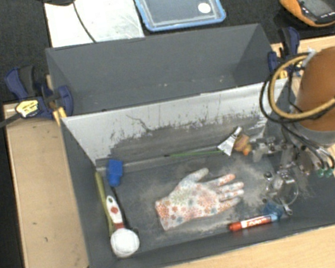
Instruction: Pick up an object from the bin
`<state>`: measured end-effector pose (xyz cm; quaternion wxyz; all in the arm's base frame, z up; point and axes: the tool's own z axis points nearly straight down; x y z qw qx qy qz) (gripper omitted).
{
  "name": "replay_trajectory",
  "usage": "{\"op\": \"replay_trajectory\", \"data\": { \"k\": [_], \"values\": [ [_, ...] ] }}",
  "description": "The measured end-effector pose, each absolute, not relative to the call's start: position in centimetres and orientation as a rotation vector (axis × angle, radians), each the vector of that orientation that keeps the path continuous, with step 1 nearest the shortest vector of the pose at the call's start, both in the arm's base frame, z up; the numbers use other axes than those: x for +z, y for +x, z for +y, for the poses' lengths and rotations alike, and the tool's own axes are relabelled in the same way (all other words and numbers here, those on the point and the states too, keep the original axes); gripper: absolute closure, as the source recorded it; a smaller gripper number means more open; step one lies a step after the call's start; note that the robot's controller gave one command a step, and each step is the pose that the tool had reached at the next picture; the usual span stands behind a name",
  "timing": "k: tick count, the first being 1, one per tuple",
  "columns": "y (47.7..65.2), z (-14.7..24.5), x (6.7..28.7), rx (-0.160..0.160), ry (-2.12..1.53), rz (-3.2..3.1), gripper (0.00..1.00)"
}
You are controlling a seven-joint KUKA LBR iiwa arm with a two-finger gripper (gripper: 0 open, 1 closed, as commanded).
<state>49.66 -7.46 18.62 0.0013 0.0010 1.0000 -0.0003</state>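
gripper (280,192) by the bin's (132,171) right wall, seemingly over a red marker (251,223); whether it is open i cannot tell. it could knock the marker aside

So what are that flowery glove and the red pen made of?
The glove looks like soft fabric, matt and flower-printed: it lies limp and flat. The red pen is probably smooth plastic: straight, rigid-looking, with a slight sheen.

glove (198,200) - white, floral print | red marker (252,223) | blue block (116,171) | white ball (124,242)
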Motion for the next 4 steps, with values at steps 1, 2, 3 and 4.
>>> {"op": "replay_trajectory", "data": {
  "k": [1, 2, 3, 4],
  "values": [
    [51.5, -4.1, 13.4, -0.001, -0.274, 3.124, 0.00],
    [50.7, 2.3, 13.0, -0.002, -0.512, 3.097, 0.00],
    [51.0, 4.2, 13.1, -0.003, -0.640, 3.071, 0.00],
    [51.8, 2.6, 6.8, 0.001, -0.745, 3.047, 0.00]
  ]
}}
